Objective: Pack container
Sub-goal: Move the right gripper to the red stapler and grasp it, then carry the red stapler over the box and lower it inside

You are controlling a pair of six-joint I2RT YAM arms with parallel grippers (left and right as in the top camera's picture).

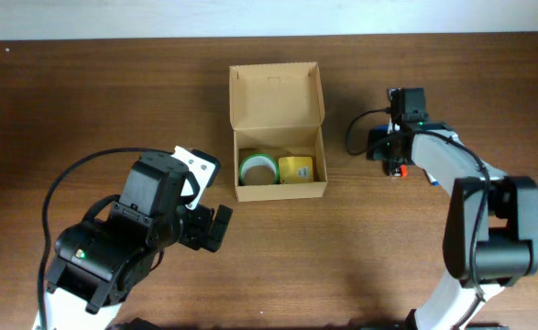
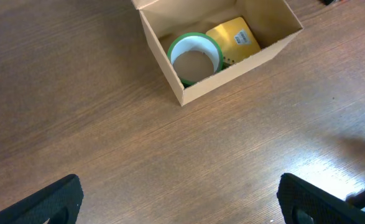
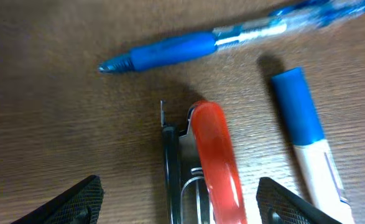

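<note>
Right pincer (image 3: 185, 199) hangs spread open over one red stapler (image 3: 213, 155), one blue pen (image 3: 170, 51) and one blue-capped marker (image 3: 306, 124). Left pincer (image 2: 182, 199) gapes wide near the container (image 1: 282, 192), which stands open on the worktop (image 1: 85, 101) and holds one green tape roll (image 1: 258, 169) and one yellow pack (image 1: 296, 169).

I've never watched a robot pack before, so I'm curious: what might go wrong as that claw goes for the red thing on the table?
The right claw is open over the red-and-metal stapler, and the blue-capped white marker lies close beside it, so a finger might nudge or catch it. The small brown cardboard box already holds a green tape roll and a yellow labelled item, so the stapler may sit awkwardly.
</note>
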